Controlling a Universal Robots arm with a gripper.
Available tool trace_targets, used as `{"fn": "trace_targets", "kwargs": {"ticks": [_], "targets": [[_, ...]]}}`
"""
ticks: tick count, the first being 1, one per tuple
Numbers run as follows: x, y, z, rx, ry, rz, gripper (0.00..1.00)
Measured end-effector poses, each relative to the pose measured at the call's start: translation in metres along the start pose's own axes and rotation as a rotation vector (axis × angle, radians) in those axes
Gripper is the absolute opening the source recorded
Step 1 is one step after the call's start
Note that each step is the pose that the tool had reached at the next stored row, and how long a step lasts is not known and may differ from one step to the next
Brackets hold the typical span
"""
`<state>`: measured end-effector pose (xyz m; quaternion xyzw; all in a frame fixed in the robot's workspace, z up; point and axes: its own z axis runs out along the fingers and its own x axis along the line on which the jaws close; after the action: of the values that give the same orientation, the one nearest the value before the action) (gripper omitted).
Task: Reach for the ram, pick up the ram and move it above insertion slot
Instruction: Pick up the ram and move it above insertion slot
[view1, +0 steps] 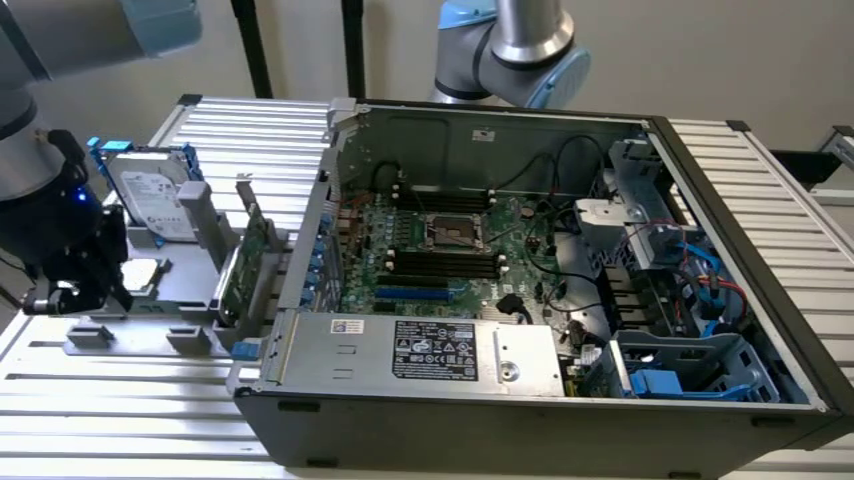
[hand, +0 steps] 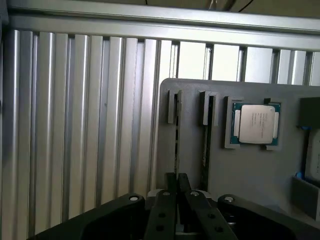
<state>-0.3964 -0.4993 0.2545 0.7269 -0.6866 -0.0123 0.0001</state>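
The ram stands on its thin edge in a slot of the gray tray, close to the tray's side. A second stick sits in the next slot. Your gripper hangs above the tray, in line with the ram, pinched closed on nothing. I think you are at the reaching step. A grab would call for spreading the fingers wide and coming straight down over the ram.

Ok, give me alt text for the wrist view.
The gripper hangs over a grey holder tray on a ribbed metal table, in line with a ram stick standing edge-on in its slot. A second stick sits alongside, and a square processor chip lies in a recess.
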Motion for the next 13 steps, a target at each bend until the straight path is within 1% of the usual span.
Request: {"fn": "trace_targets", "kwargs": {"ticks": [4, 7, 9, 13], "targets": [[0.001, -0.0037, -0.0185, 0.0001, -0.0001, 0.000, 0.13], [0.002, -0.0093, -0.0322, 0.0001, -0.0001, 0.000, 0.13], [0.004, -0.0154, -0.0414, 0.0000, -0.0009, 0.000, 0.13], [0.007, -0.0298, -0.0598, 0.0004, -0.0060, -0.002, 0.13]]}}
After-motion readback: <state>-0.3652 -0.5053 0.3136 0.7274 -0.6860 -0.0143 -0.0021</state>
